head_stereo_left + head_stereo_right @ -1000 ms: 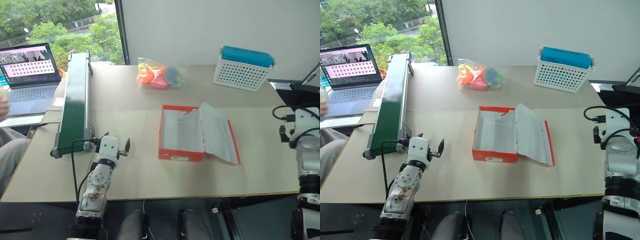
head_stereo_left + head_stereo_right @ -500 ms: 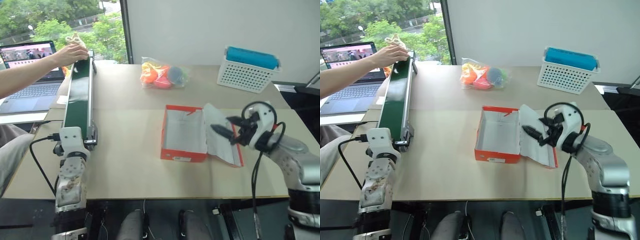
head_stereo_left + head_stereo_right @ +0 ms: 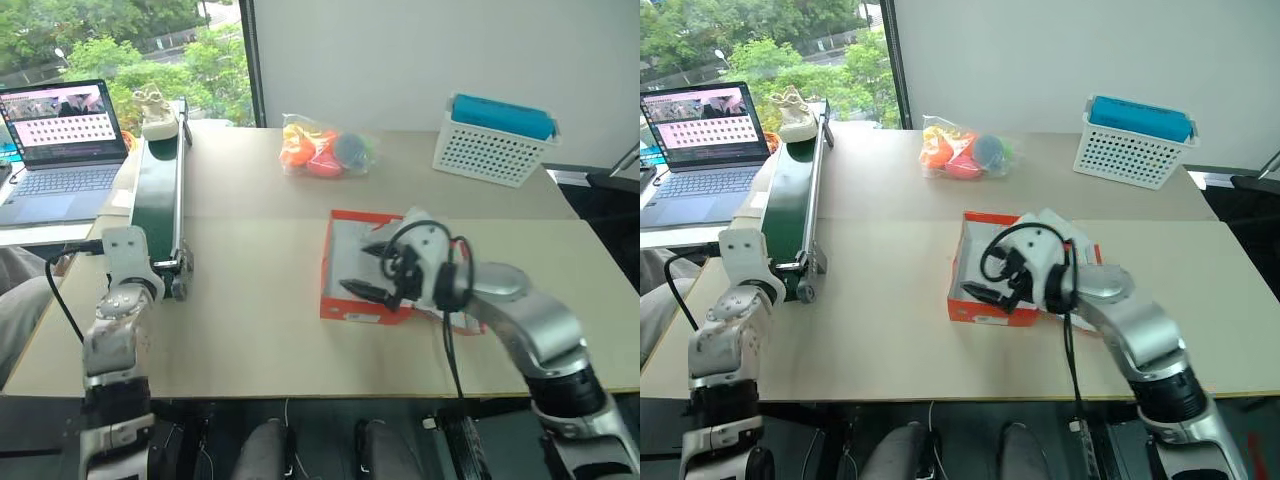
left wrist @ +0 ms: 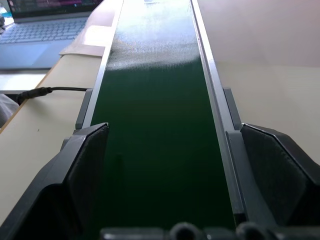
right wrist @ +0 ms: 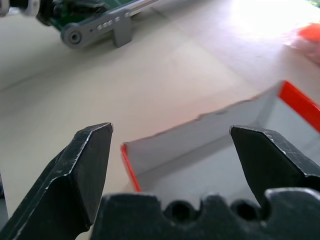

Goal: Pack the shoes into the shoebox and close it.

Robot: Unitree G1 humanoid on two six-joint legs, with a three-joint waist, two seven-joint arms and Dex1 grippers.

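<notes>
Orange-red shoebox (image 3: 365, 275) is sitting mid-surface, my wide right gripper (image 3: 365, 270) hovering over it, hiding its lid. One cream shoe (image 3: 155, 105) is resting at eleven o'clock; my left gripper (image 4: 165, 175) is gaping.

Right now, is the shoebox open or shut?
Open. The shoebox shows its white inside, and its lid lies folded back toward the robot's right.

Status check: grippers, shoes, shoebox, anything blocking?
Left gripper open at conveyor near end. Right gripper open over empty open shoebox. One shoe on conveyor far end. Nothing blocking.
</notes>
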